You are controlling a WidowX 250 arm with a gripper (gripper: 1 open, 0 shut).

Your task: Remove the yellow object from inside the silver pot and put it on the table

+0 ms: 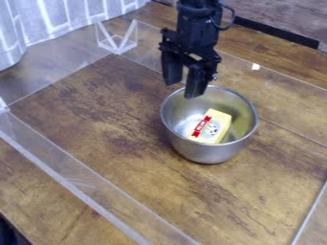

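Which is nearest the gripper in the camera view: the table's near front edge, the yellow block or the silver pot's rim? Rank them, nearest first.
1. The silver pot's rim, just below the gripper.
2. The yellow block, lower, inside the pot.
3. The table's near front edge, farthest, toward the lower left.

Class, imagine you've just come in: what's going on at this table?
A robot arm's gripper hangs just above the silver pot, its jaws apart and nothing between them. The yellow block is in the pot, not yet on the table.
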